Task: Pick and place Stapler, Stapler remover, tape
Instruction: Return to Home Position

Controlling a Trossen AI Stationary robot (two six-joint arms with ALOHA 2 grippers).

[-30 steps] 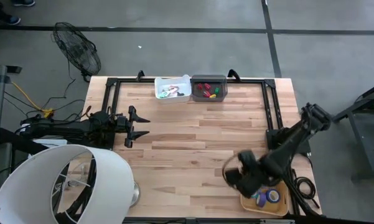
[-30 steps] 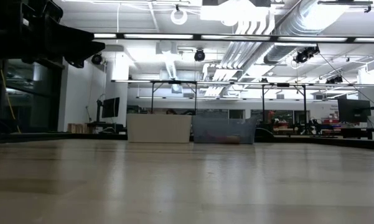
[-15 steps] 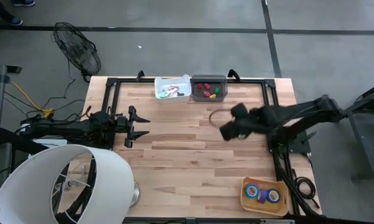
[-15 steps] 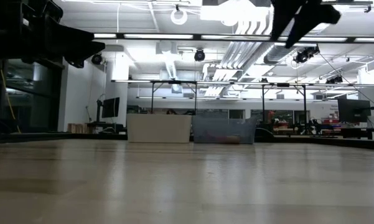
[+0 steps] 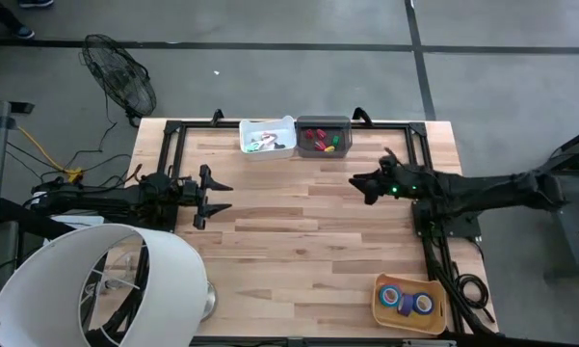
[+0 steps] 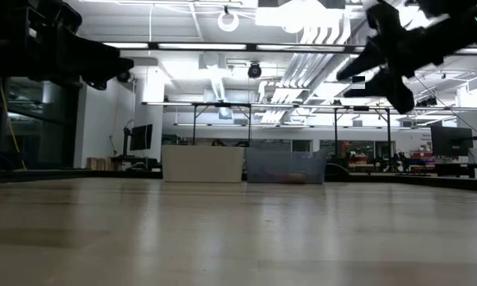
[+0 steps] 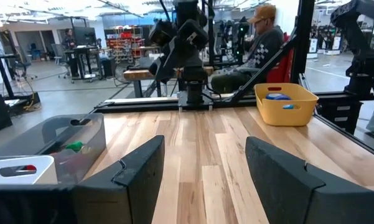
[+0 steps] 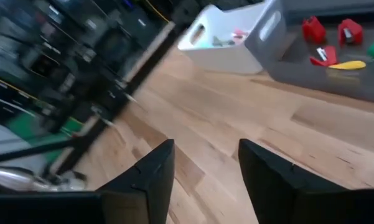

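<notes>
Rolls of tape point(image 5: 407, 302) lie in a yellow tray point(image 5: 380, 310) at the table's near right corner. A grey bin point(image 5: 324, 123) at the far edge holds small red point(image 8: 311, 28), yellow and green pieces; which of them is the stapler or the stapler remover, I cannot tell. A white bin point(image 5: 268, 126) stands beside it with a few small things. My right gripper point(image 5: 364, 185) hangs open and empty above the table's right half, pointing toward its left; it also shows in its wrist view point(image 8: 205, 152). My left gripper point(image 5: 225, 195) waits open at the left point(image 7: 203, 149).
A black frame point(image 5: 173, 130) runs along the table's left, far and right edges. A large white lampshade point(image 5: 96, 284) covers the near left corner. A person point(image 7: 264, 43) sits beyond the table's right side. Bare wood point(image 5: 299, 241) fills the middle.
My right gripper has left the yellow tray at the near right corner, swung toward the far edge and the table's middle, then drawn back a little toward the right. It has tipped up from pointing down to nearly level and has rolled. The tape rolls stay in the tray.
</notes>
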